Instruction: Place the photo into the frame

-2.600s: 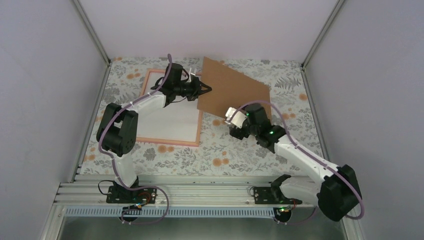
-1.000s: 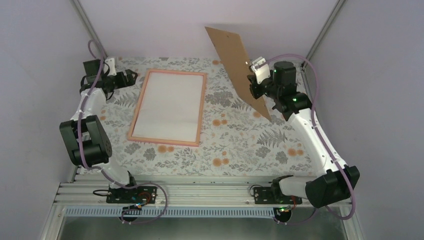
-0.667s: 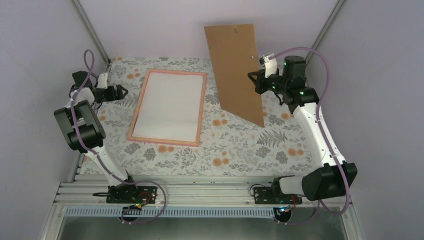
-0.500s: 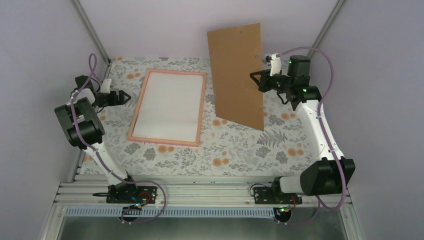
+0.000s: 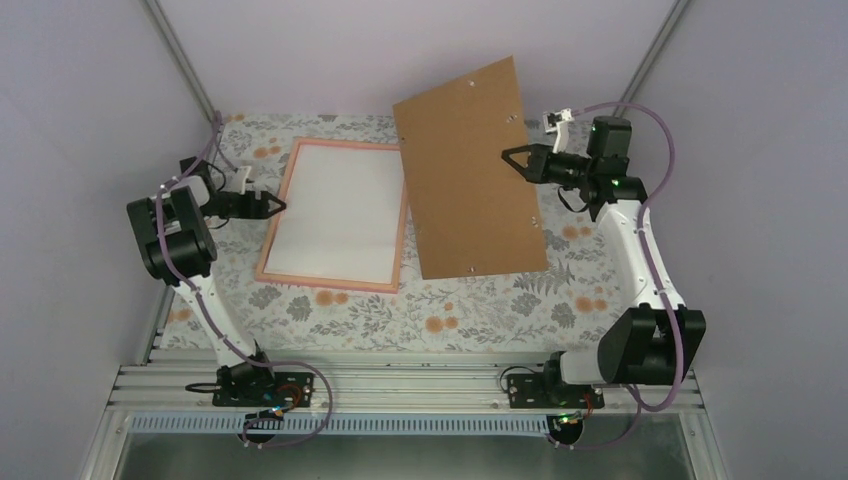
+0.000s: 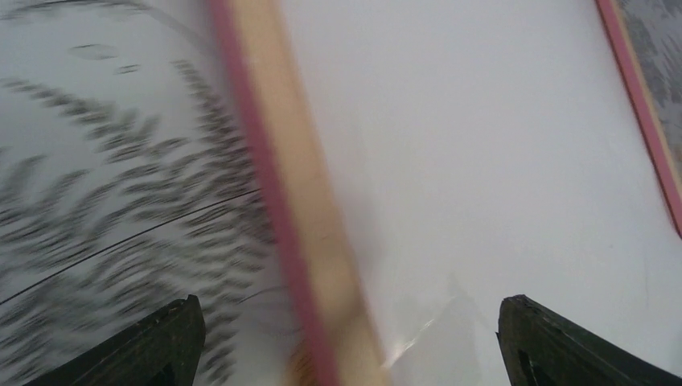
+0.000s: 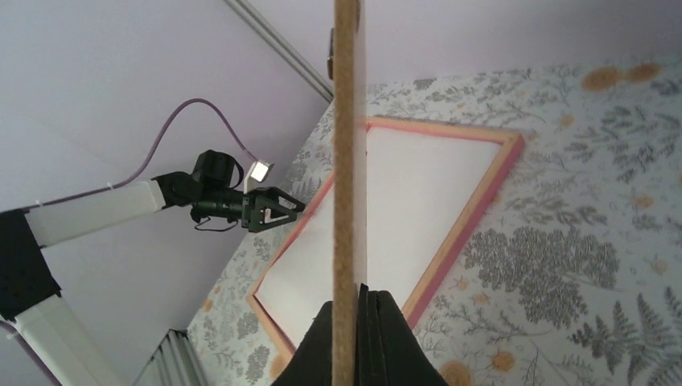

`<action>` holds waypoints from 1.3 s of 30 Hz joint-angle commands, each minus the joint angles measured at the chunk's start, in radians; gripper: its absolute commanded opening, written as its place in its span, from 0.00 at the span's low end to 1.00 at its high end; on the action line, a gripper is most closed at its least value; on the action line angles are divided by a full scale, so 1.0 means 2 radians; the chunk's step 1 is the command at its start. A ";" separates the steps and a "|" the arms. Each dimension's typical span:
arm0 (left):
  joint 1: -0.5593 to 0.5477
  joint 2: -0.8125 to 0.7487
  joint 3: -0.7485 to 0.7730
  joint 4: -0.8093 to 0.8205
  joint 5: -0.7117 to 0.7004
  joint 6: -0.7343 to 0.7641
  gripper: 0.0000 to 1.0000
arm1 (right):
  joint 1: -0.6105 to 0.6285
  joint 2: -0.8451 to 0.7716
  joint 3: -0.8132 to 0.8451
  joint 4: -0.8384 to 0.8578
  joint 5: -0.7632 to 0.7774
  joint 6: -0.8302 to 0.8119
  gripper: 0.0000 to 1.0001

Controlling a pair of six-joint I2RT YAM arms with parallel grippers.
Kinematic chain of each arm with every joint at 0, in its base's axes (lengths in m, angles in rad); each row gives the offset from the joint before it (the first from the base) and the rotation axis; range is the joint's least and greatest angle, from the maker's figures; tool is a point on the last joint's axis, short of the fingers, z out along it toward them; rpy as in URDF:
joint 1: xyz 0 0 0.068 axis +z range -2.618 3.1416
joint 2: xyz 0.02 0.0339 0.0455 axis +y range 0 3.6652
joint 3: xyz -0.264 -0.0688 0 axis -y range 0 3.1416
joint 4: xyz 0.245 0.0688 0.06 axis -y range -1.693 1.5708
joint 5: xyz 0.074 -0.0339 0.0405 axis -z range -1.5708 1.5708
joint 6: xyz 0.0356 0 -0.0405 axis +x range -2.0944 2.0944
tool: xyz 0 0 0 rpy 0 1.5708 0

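The pink frame (image 5: 327, 283) lies flat on the flowered table, and a white sheet (image 5: 340, 210) fills its middle. No printed side of the photo shows, and I cannot tell whether that sheet is the photo's back. My left gripper (image 5: 272, 205) is open, low over the frame's left rail (image 6: 297, 201), one finger on each side of it. My right gripper (image 5: 508, 156) is shut on the right edge of a brown backing board (image 5: 465, 170), held in the air and tilted over the frame's right side. In the right wrist view the board (image 7: 347, 161) is edge-on between the shut fingers (image 7: 378, 322).
Grey walls close in the table on the left, back and right. The aluminium rail (image 5: 400, 385) with both arm bases runs along the near edge. Flowered tabletop (image 5: 460, 310) lies between the frame and the rail.
The right arm has swung the board from steeply upright to a flatter tilt and leftward, over the frame's right edge. The left gripper has moved left from the frame's back-right corner to the frame's left rail.
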 commanded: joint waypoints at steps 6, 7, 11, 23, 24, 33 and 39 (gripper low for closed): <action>-0.071 -0.015 -0.071 0.031 0.024 -0.004 0.89 | -0.069 0.020 -0.066 0.090 -0.105 0.125 0.04; -0.080 -0.023 -0.081 0.036 0.026 -0.008 0.89 | -0.075 0.023 -0.074 0.099 -0.112 0.136 0.04; -0.111 -0.043 -0.114 0.060 0.031 -0.021 0.89 | -0.082 0.025 -0.096 0.128 -0.124 0.159 0.04; -0.166 -0.089 -0.164 0.128 0.050 -0.080 0.88 | -0.054 0.042 -0.165 0.267 -0.122 0.278 0.04; -0.161 -0.097 -0.166 0.136 0.053 -0.088 0.89 | -0.044 0.048 -0.169 0.282 -0.119 0.290 0.04; -0.139 -0.142 -0.201 0.204 0.033 -0.149 0.93 | 0.045 0.123 -0.145 0.399 -0.085 0.376 0.04; -0.135 -0.147 -0.199 0.208 0.029 -0.156 0.93 | 0.081 0.195 -0.142 0.505 -0.062 0.455 0.04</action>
